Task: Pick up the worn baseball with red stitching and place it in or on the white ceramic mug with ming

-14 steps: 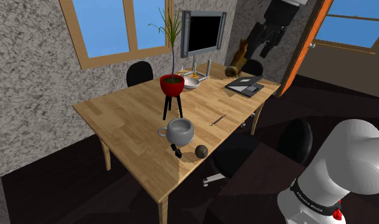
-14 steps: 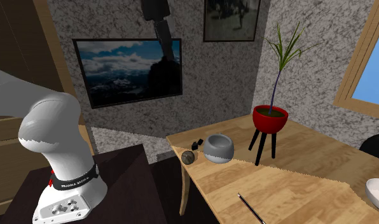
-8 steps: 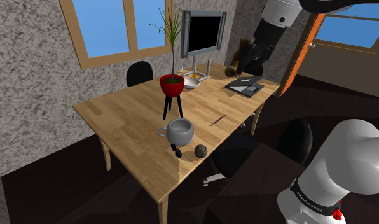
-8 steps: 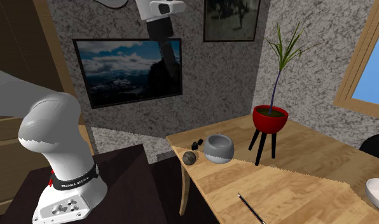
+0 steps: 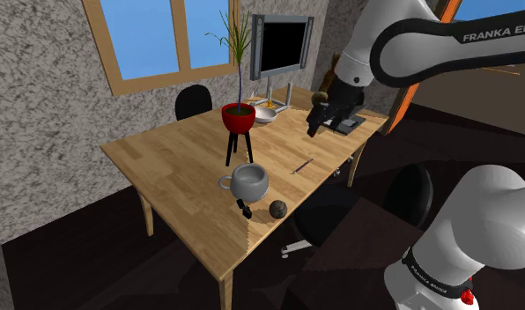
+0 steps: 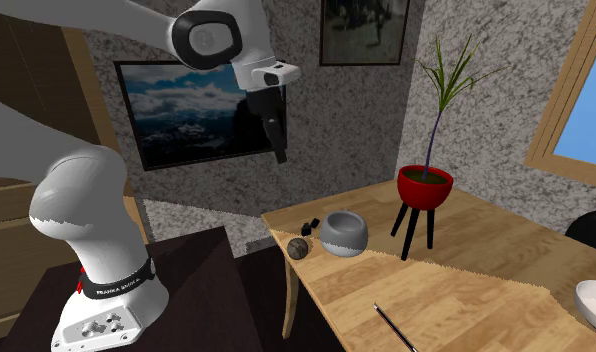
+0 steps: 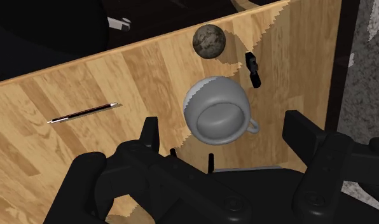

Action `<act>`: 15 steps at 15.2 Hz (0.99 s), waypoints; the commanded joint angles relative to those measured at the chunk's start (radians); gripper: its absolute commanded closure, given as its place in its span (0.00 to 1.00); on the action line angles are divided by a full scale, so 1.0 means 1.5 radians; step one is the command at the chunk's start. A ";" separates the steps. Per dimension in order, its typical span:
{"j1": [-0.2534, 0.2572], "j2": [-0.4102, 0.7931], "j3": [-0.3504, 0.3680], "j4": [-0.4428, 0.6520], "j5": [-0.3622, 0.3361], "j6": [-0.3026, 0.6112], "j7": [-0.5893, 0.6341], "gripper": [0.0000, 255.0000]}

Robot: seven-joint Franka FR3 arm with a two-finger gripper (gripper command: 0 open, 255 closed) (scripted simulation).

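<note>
Wrist view, from high over the wooden table (image 7: 67, 83): gripper (image 7: 223, 125) empty, jaws spread wide, nothing between them. Below, a dark, mottled baseball (image 7: 209, 41) close to the table's edge, just beside the grey-white mug (image 7: 217, 114) but apart from it, with a small black object (image 7: 252, 67) near both. Stitching too small to make out.

Shoulder view: gripper (image 5: 315, 123) up in the air toward the table's far end, well apart from the baseball (image 5: 278, 209) and the mug (image 5: 249, 180), both at the near edge.

Probably light and firm, giving nothing under a squeeze, with a scuffed cover offering fair grip. Round, though, so likely to roll off the nearby edge at a careless nudge. Best taken from straight above, jaws closing on opposite sides at the widest line. Mug upright, mouth open, seemingly wide enough to seat the ball.
</note>
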 commanded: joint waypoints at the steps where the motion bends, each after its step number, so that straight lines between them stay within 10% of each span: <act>1: 0.002 0.019 0.005 -0.032 0.002 0.051 0.008 0.00; 15: -0.002 0.352 0.055 -0.116 -0.009 0.459 0.084 0.00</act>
